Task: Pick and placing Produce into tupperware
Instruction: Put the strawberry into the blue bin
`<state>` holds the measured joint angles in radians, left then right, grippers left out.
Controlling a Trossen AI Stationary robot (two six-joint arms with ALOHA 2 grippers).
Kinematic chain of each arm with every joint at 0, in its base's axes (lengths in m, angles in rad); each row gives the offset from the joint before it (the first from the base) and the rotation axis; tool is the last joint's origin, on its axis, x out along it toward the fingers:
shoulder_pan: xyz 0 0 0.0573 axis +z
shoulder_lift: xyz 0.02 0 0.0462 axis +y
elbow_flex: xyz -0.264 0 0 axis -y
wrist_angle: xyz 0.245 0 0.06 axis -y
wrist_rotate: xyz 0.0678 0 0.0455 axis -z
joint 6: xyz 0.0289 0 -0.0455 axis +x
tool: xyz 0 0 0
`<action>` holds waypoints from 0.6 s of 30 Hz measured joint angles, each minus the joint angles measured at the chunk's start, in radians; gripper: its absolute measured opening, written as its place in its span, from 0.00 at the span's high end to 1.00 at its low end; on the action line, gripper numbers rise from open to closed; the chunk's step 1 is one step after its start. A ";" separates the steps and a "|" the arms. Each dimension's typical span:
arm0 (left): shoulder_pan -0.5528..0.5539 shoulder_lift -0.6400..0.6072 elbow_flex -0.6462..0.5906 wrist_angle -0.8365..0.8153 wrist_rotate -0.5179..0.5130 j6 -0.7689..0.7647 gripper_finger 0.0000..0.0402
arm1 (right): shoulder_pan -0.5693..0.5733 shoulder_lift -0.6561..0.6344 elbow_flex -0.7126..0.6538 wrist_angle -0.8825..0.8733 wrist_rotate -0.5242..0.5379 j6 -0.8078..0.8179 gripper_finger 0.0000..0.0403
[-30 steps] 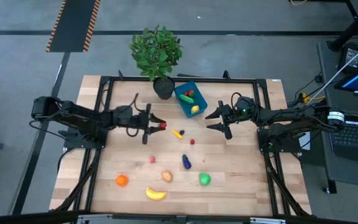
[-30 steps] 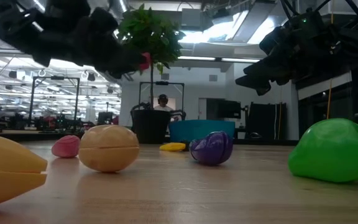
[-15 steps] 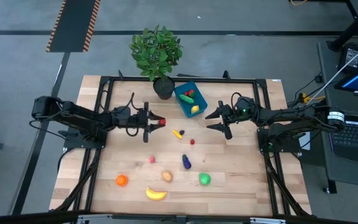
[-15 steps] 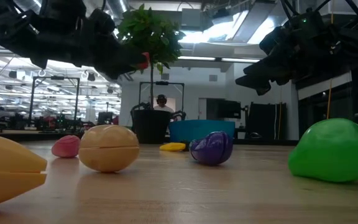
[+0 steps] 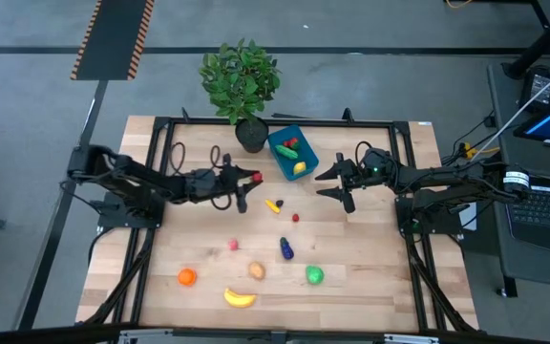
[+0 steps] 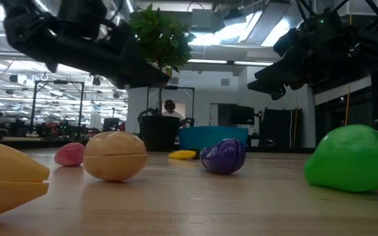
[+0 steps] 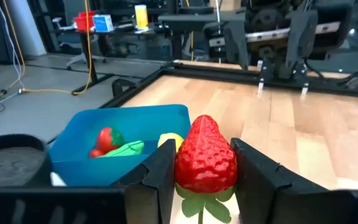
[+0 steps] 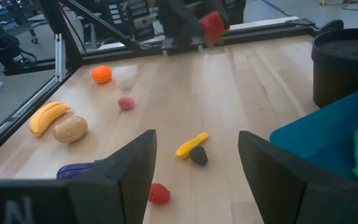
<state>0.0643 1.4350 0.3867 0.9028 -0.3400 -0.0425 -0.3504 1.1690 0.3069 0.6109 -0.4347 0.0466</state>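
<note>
The step in hand is the carry of one piece of produce to the container. The left gripper sits left of centre in the high view, its fingers clamped on a red strawberry. In the left wrist view the berry fills the gap between the jaws, leaves hanging below it.

The blue tupperware rests at upper centre of the high view, just right of the dark plant pot. It has no lid on it and already contains a red piece, a green piece and a yellow piece. In the high view the held strawberry is near the container's left side but not yet over it.

The right gripper waits right of centre in the high view. Its jaws stand apart and hold nothing.

Remaining produce lies across the lower half of the high view: orange, banana, potato, eggplant, green apple, a small pink piece, a small red berry and a yellow-and-dark piece.

Next move, as a judgement: advance the left gripper until the strawberry is above the container's open interior, clear of the pot and the near wall, then release. Most items are not yet placed, so the task appears to be at an early stage.
</note>
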 joint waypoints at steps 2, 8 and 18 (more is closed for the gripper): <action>0.001 0.054 0.039 0.000 0.000 0.002 0.70 | 0.000 0.000 0.000 0.000 0.000 0.002 0.43; 0.001 0.212 0.171 -0.002 -0.002 0.026 0.70 | 0.007 0.000 0.000 -0.008 0.000 0.004 0.43; 0.018 0.382 0.350 -0.009 -0.071 0.058 0.70 | 0.047 0.000 0.000 -0.017 -0.002 0.028 0.43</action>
<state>0.0821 1.8170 0.7372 0.8937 -0.4114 0.0157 -0.3030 1.1690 0.3069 0.5944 -0.4370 0.0746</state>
